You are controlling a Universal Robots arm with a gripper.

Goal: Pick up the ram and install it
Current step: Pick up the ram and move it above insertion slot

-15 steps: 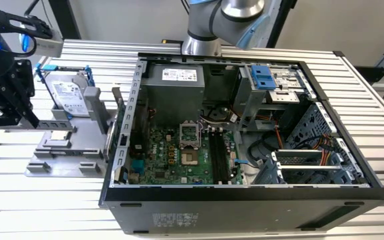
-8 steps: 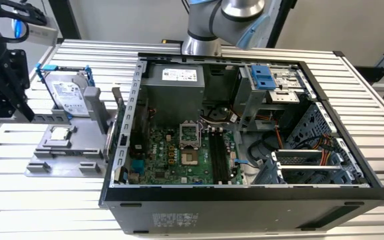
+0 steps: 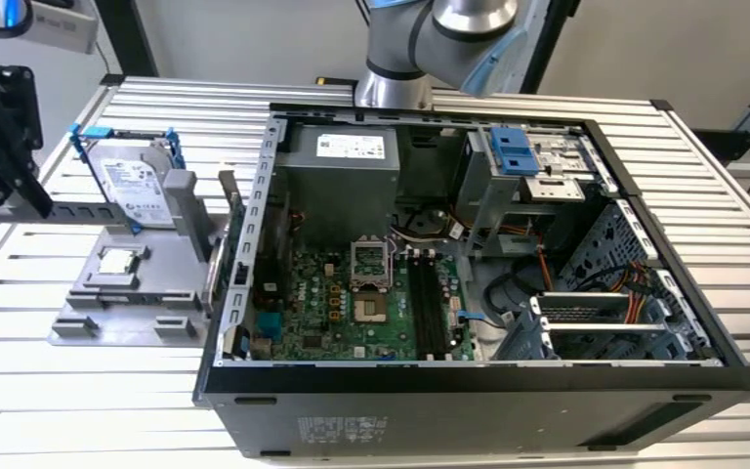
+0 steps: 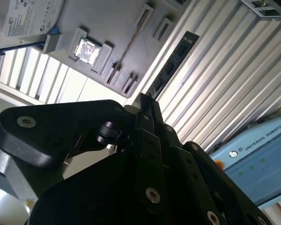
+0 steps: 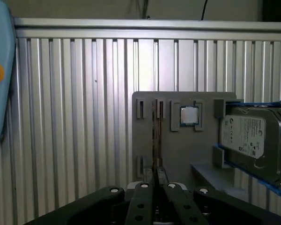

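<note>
Ribbed metal counter (image 3: 89, 391) w/ open PC case (image 3: 479, 410) & grey parts holder (image 5: 173, 150) beside it. Fingers (image 5: 141, 201) clamped on ram (image 4: 172, 61), in air above holder. Ram sticks out past tips, edge-on in first wrist view.

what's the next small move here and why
Probably carry the ram sideways toward the exterior view's right without dropping lower. The gripper, jaws shut, holds it clear above the grey holder, while the long black motherboard slots lie inside the open case, beyond its side wall.
</note>
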